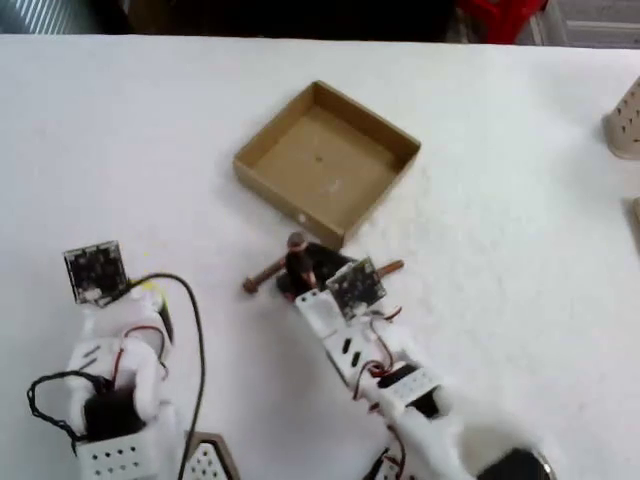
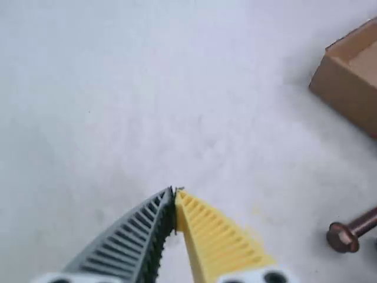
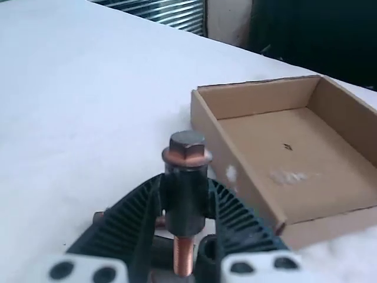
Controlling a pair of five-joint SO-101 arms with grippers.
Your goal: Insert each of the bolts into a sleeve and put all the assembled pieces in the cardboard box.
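The open cardboard box (image 1: 325, 160) sits at mid-table; its brown walls also show in the right wrist view (image 3: 288, 159) and the left wrist view (image 2: 350, 88). My right gripper (image 3: 184, 191) stands just in front of the box, shut on a black sleeve (image 3: 184, 203) held upright. A copper bolt (image 3: 187, 148) sits in that sleeve, head up, shank poking out below. In the high view this held piece (image 1: 297, 258) is close to the box's near corner. Another copper bolt (image 1: 262, 279) lies on the table under that gripper, its head (image 2: 344, 234) pointing left. My left gripper (image 2: 175, 197) hovers shut over bare table at the left.
A copper end (image 1: 392, 267) sticks out on the right side of the right gripper. A pale perforated object (image 1: 625, 122) stands at the table's right edge. Cables loop around the left arm (image 1: 115, 370). White table spreads wide around the box.
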